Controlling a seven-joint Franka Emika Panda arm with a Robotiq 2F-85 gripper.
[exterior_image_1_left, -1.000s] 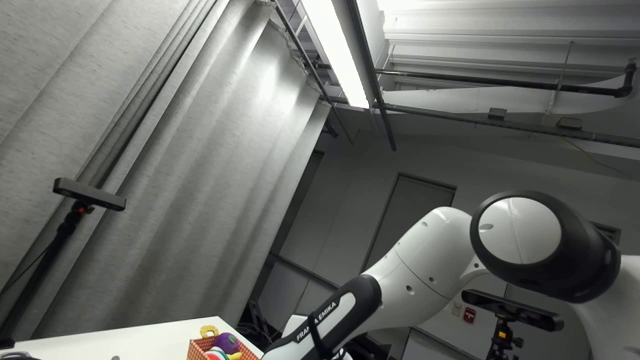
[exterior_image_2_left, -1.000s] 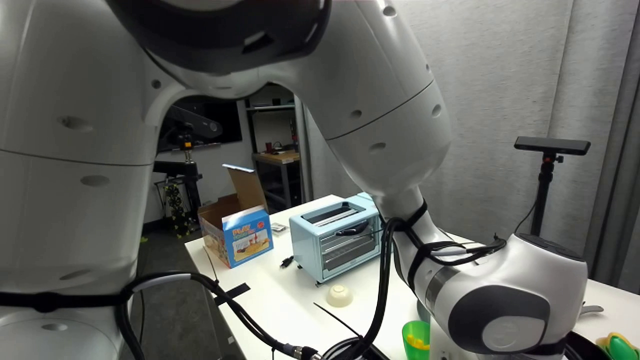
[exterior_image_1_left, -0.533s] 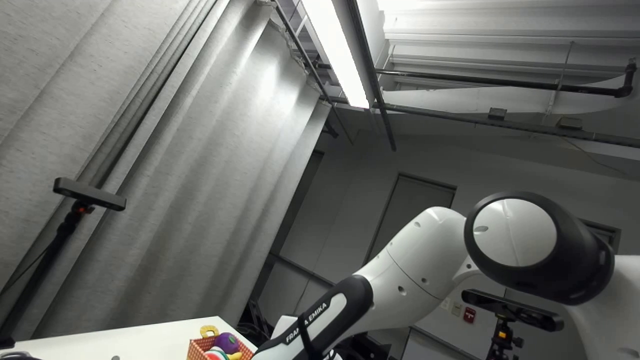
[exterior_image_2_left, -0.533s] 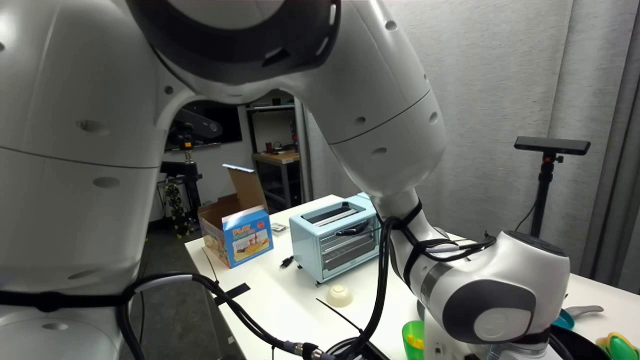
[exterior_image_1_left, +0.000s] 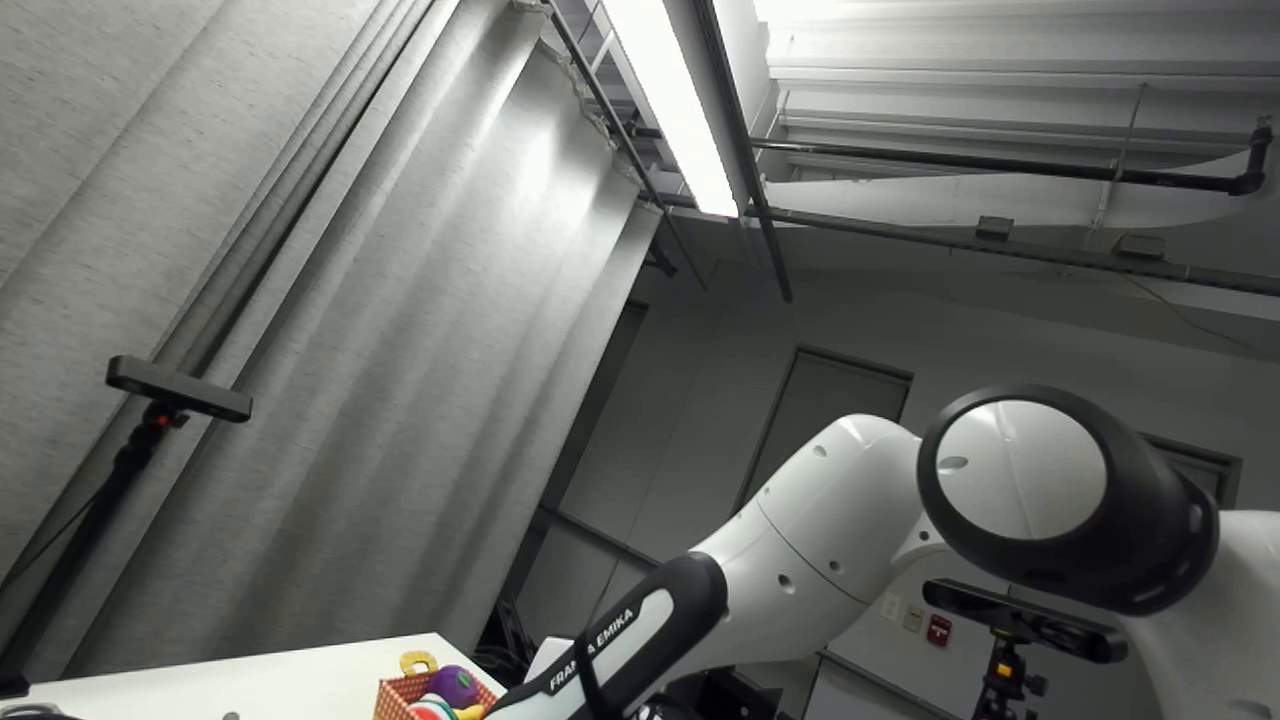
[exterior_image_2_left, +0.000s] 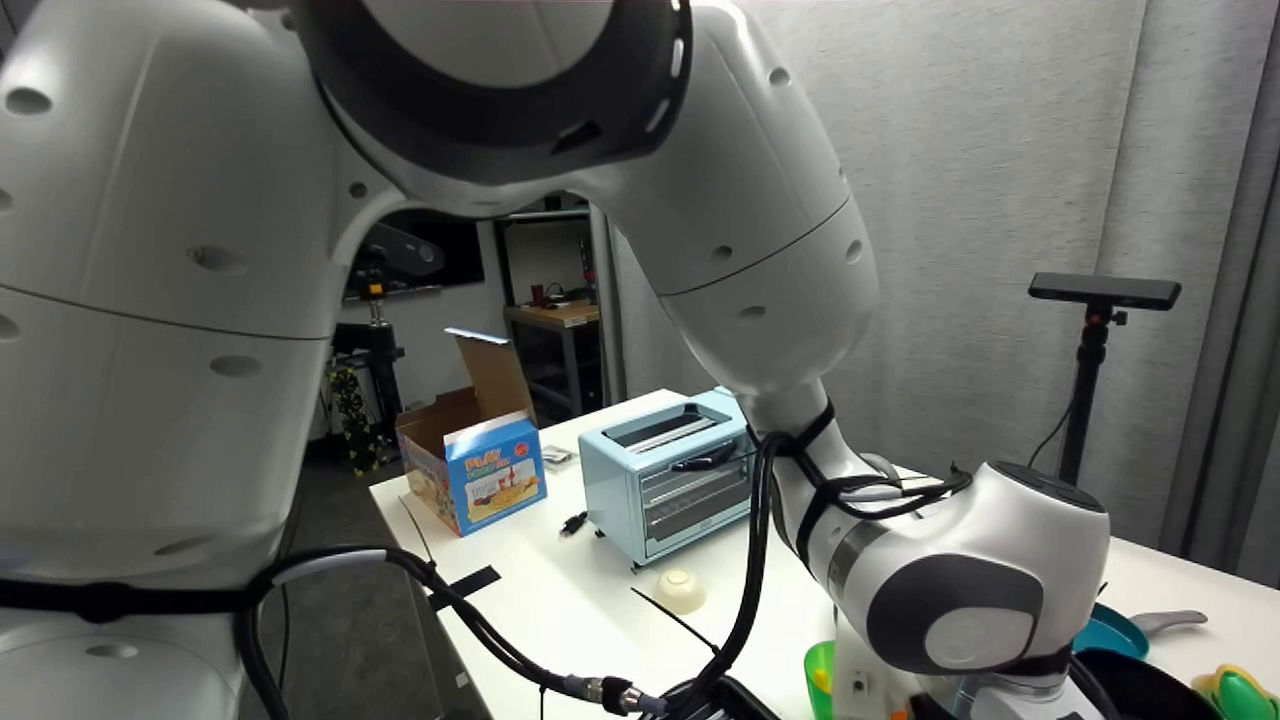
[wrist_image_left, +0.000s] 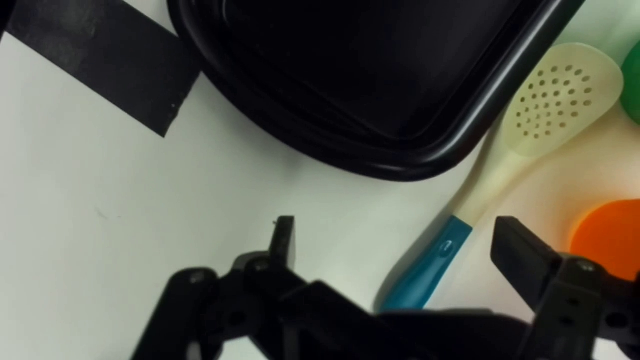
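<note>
The gripper (wrist_image_left: 392, 240) hangs over the white worktop (exterior_image_2_left: 560, 610) with its jaws spread wide apart. A slotted spoon (wrist_image_left: 487, 187) lies on the worktop beneath it, its blue handle in view between the jaws and its pale perforated head slanting to the upper right of the wrist view (the handle's end hides behind the gripper). Which worktop edge the spoon lies nearest, I cannot tell. A black tray (wrist_image_left: 380, 65) sits alongside the spoon's neck; whether the two touch is unclear. Near the jaw on that view's right is an orange object (wrist_image_left: 612, 237), cut by the frame. In an exterior view, a cardboard box (exterior_image_2_left: 495, 475) stands at the worktop's left corner, with a light-blue toaster oven (exterior_image_2_left: 670, 475) nearer the far corner. A teal pan (exterior_image_2_left: 1110, 632) lies toward the edge along the grey curtain (exterior_image_2_left: 980, 170). In an exterior view, a checked basket (exterior_image_1_left: 394, 690) with a purple toy (exterior_image_1_left: 453, 686) in it sits just inside a worktop corner.
</note>
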